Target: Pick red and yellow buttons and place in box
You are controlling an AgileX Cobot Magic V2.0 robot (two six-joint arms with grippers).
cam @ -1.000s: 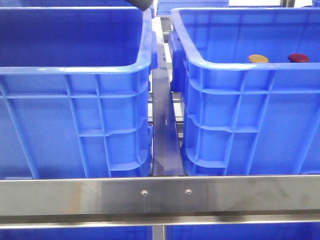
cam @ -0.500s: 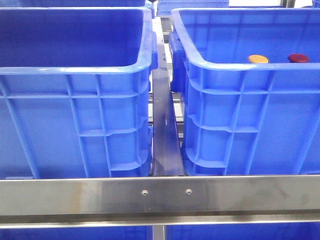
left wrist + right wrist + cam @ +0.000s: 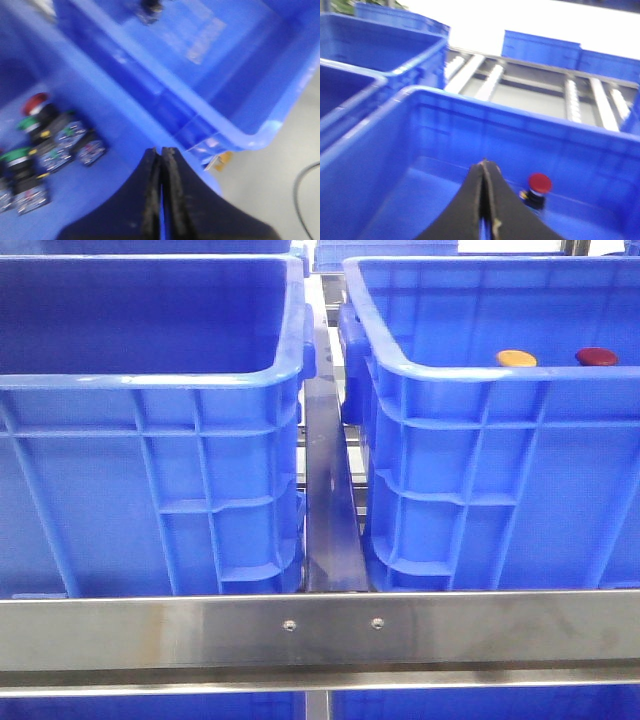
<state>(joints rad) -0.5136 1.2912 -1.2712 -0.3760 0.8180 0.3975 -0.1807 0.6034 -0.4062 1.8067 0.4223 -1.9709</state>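
Blue ribbed plastic crates fill the front view: the left blue crate (image 3: pixel 150 380) at the left of the frame shows nothing inside from this angle, while the right blue crate (image 3: pixel 480 380) holds the orange-yellow domed button (image 3: pixel 517 358) and, just beside it, the dark red domed button (image 3: pixel 597 356), near the frame's right edge. Neither arm shows in that view. The left gripper (image 3: pixel 161 165) has its fingers pressed together on nothing, above a crate with assorted push-button switches (image 3: pixel 45 145). The right gripper (image 3: pixel 483 175) is likewise closed and empty, over a crate with a red-capped switch (image 3: pixel 538 186) (blurred). Judging by this, either both buttons are already boxed or no pick has begun; I cannot tell which.
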